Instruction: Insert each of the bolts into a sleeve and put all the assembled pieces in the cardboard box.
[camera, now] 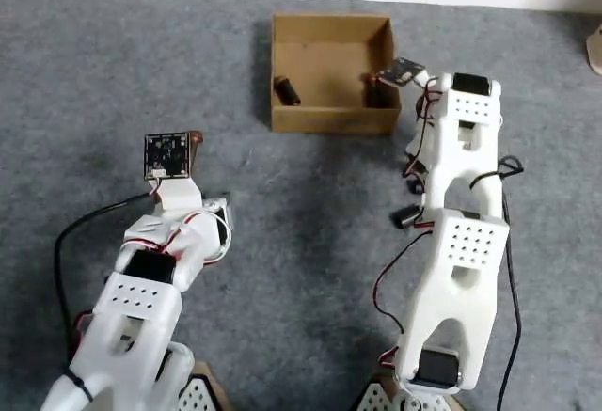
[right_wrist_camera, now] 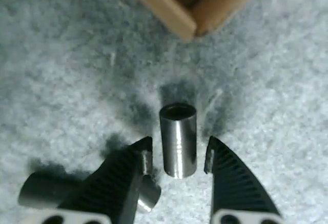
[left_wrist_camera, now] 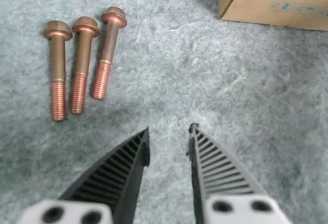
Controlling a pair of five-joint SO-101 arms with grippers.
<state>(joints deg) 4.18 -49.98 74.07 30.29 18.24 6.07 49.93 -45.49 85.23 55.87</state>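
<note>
Now: right hand [right_wrist_camera: 178, 143] hanging open, straddling upright sleeve [right_wrist_camera: 178, 129] standing off 4 o'clock corner of box [camera: 329, 119]; left hand [left_wrist_camera: 169, 130] also gaping, bolts [left_wrist_camera: 82, 60] lying flat ahead.

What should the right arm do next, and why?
Probably close the right tool on the metal sleeve. It stands upright between the open jaws, with gaps on both sides, so a squeeze should secure it for one of the bolts. A second sleeve lies beside the tool; avoid nudging it.
</note>
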